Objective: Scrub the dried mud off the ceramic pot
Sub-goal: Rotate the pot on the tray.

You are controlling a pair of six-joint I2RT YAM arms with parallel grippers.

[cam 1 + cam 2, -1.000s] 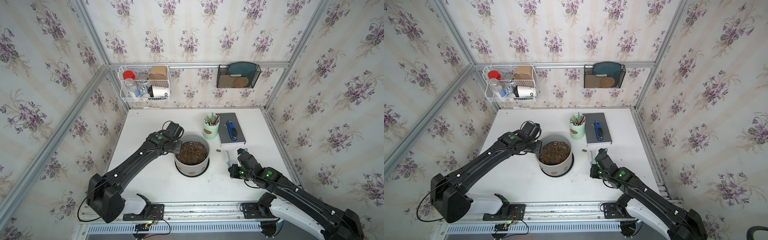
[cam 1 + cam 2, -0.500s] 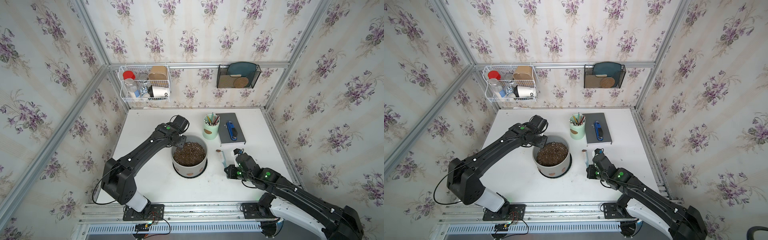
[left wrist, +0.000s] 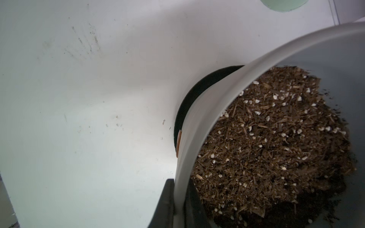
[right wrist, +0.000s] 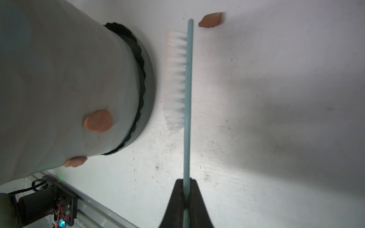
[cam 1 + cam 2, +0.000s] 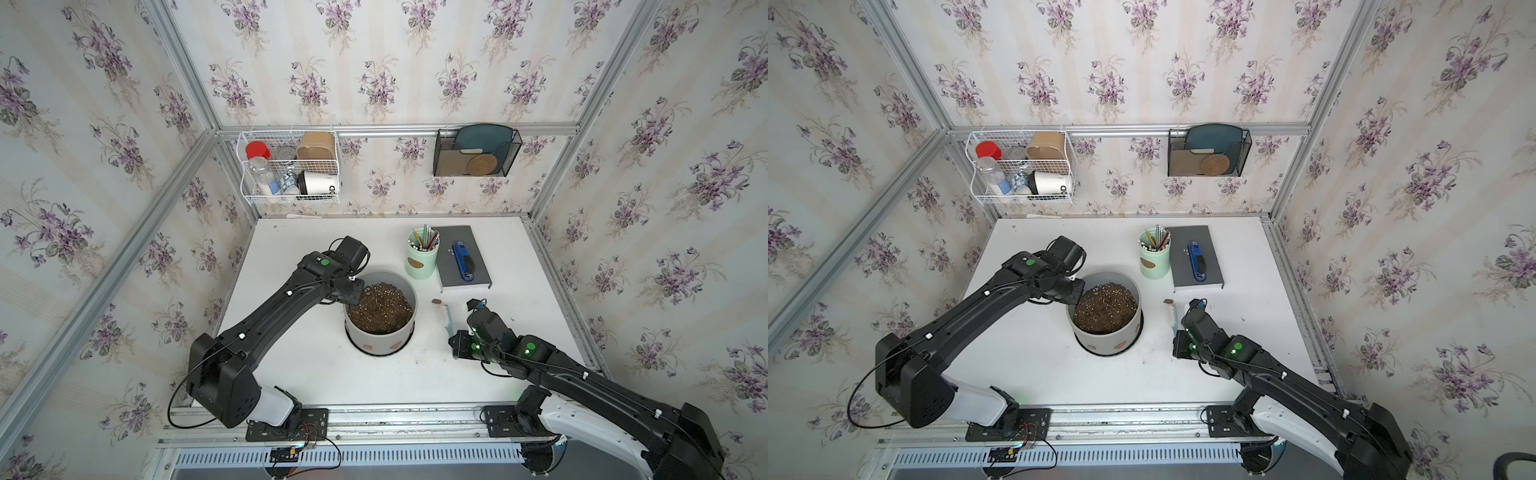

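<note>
Both are clenched: left hand (image 3: 180,204) on the rim of the likely heavy, slick ceramic pot (image 5: 376,338), right hand (image 4: 186,197) on the brush (image 4: 187,79).

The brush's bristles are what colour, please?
The bristles are white, seen best in the right wrist view.

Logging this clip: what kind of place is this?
Probably a lab test cell dressed as a home desk corner: floral wallpaper on bare aluminium framing, a white tabletop holding a pencil cup and notebook, and a left arm and right arm bolted to a front rail.
</note>
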